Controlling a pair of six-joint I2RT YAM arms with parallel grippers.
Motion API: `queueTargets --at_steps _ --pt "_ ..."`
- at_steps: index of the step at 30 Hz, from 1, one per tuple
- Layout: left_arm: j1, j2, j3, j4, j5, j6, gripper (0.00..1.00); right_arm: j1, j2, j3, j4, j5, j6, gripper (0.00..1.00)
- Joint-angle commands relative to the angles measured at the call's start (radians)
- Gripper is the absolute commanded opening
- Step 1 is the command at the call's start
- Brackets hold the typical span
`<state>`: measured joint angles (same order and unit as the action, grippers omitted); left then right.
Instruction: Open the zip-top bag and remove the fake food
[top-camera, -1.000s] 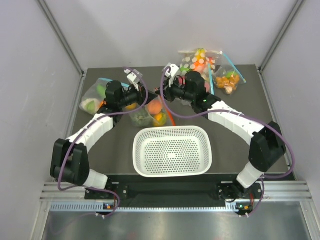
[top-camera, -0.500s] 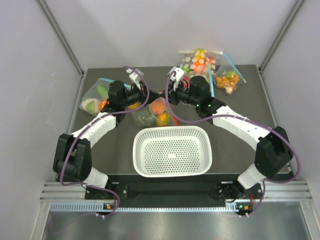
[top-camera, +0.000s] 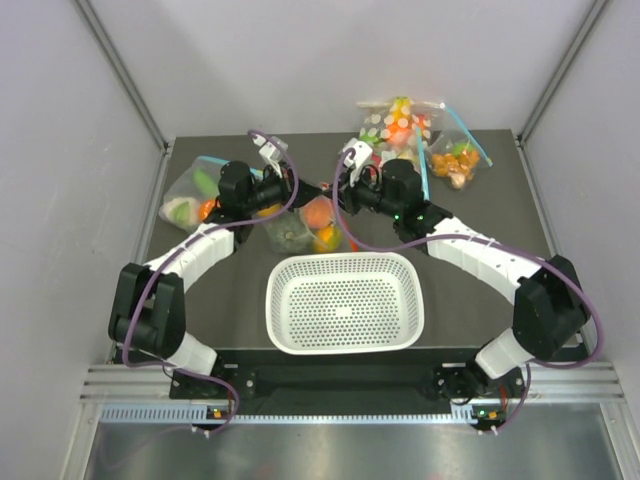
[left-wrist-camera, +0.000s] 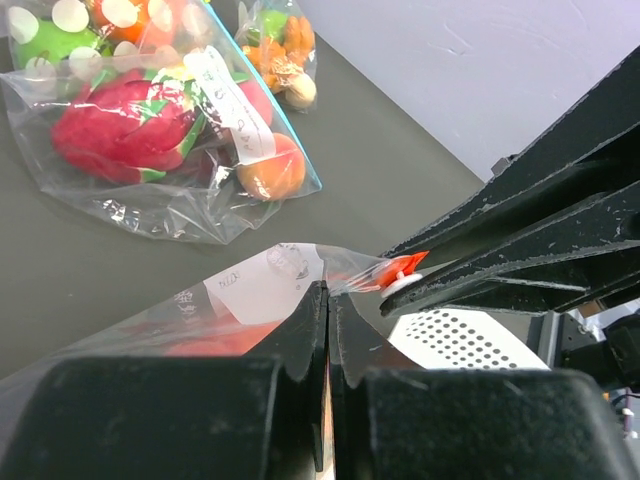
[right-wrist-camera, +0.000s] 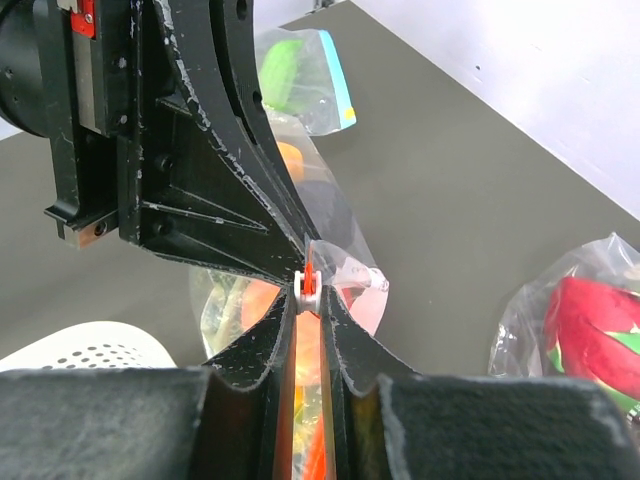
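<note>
Just behind the white basket (top-camera: 345, 300), the zip-top bag (top-camera: 300, 228) of fake food (top-camera: 318, 213) is sitting while the left tool (left-wrist-camera: 325, 330) is pinching its plastic lip and the right tool (right-wrist-camera: 308, 292) is clamping its red-orange slider (right-wrist-camera: 308, 281), which is probably risking slipping free under a skewed pull.

The left gripper (left-wrist-camera: 327, 295) hides much of the zip-top bag (left-wrist-camera: 250, 292) (fake food (left-wrist-camera: 215, 341) blurred).

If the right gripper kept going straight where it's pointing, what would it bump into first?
Probably the left gripper. The right gripper is pinching the red slider of the zip-top bag, and the left gripper sits right beyond it, almost touching.
</note>
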<state>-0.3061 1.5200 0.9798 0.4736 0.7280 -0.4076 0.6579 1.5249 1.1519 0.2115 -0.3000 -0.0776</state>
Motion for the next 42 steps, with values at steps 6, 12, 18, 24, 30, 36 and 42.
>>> queueTargets --at_steps 6,12,18,24,30,36,42 --pt "0.074 0.025 0.059 0.192 0.108 -0.085 0.0 -0.03 -0.046 -0.017 -0.012 0.032 -0.019 0.0" --pt "0.076 0.049 0.069 0.198 0.221 -0.096 0.0 -0.052 -0.043 0.008 -0.003 0.021 -0.024 0.0" --pt "0.076 0.045 0.06 0.23 0.277 -0.115 0.0 -0.075 -0.02 0.061 -0.015 -0.071 -0.027 0.0" --pt "0.076 0.075 0.077 0.31 0.346 -0.192 0.0 -0.076 0.0 0.037 0.051 -0.201 0.005 0.0" --pt "0.081 0.051 0.082 0.271 0.344 -0.149 0.3 -0.076 -0.009 0.034 0.048 -0.223 0.006 0.0" --pt "0.09 0.035 0.105 0.221 0.34 -0.106 0.52 -0.08 -0.023 0.035 0.031 -0.254 -0.011 0.0" --pt "0.09 0.081 0.135 0.316 0.376 -0.183 0.54 -0.078 -0.02 0.032 0.031 -0.271 -0.008 0.0"
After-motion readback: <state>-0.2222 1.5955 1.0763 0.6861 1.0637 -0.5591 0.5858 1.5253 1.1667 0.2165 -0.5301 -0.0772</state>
